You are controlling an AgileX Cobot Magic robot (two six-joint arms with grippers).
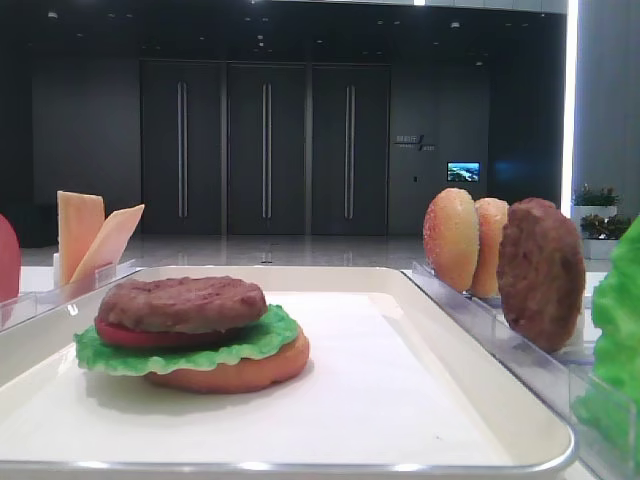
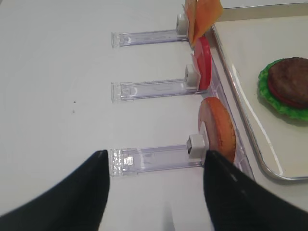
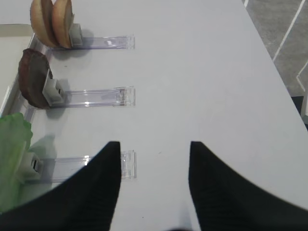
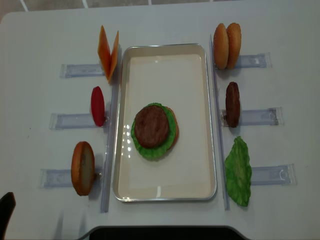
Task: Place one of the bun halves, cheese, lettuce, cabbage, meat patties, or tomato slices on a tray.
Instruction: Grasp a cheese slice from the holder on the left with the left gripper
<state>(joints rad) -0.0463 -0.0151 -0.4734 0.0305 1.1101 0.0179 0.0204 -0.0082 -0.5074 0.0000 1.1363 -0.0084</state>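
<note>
Left jaws [image 2: 154, 192] — spread, empty | right jaws [image 3: 154, 183] — spread, empty | cheese [image 2: 204, 14] — upright in rack for easy pinching, far ahead-right of left jaws | tray [image 4: 165, 192] — stack centred.

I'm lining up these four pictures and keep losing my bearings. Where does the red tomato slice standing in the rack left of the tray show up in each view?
Low front view: only a red sliver of the tomato slice at the far left edge.
Right wrist view: not in it.
Left wrist view: upper middle, upright, beside the tray.
Overhead view: left of the tray, middle rack.
Shared landmark: the cheese slices stand in the next rack beyond it.
</note>
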